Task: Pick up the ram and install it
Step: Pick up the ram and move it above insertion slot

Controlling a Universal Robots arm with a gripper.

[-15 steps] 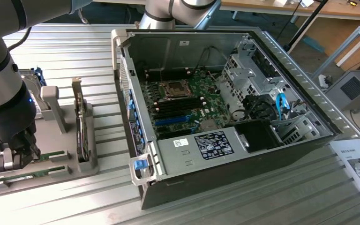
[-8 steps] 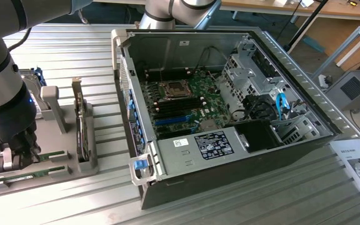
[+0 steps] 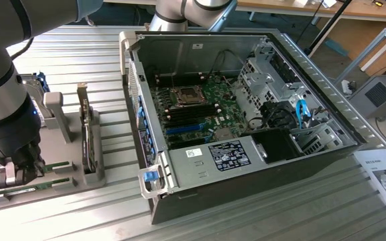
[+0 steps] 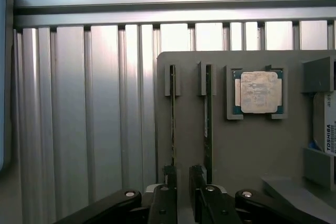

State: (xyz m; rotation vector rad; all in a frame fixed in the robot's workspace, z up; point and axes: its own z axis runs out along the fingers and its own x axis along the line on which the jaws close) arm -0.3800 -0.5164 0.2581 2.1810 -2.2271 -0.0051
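Observation:
Two thin green ram sticks stand on edge in slots of a grey holder (image 4: 247,150): one ram (image 4: 172,124) and a second ram (image 4: 208,124) beside it. My gripper (image 4: 184,174) hovers over their near ends, open, with a bare gap between its dark fingers (image 4: 169,182). One finger lies in line with the first ram, and the other sits between the two sticks. In the exterior view my gripper (image 3: 20,173) is low over the holder at the exterior view's left, where a ram (image 3: 12,192) lies.
The open computer case (image 3: 247,165) with its motherboard (image 3: 200,108) stands in the middle. An expansion card (image 3: 86,130) stands upright in the holder. A processor (image 4: 258,92) and a hard drive (image 4: 328,129) sit in the holder too. Ribbed metal tabletop (image 3: 79,216) all around.

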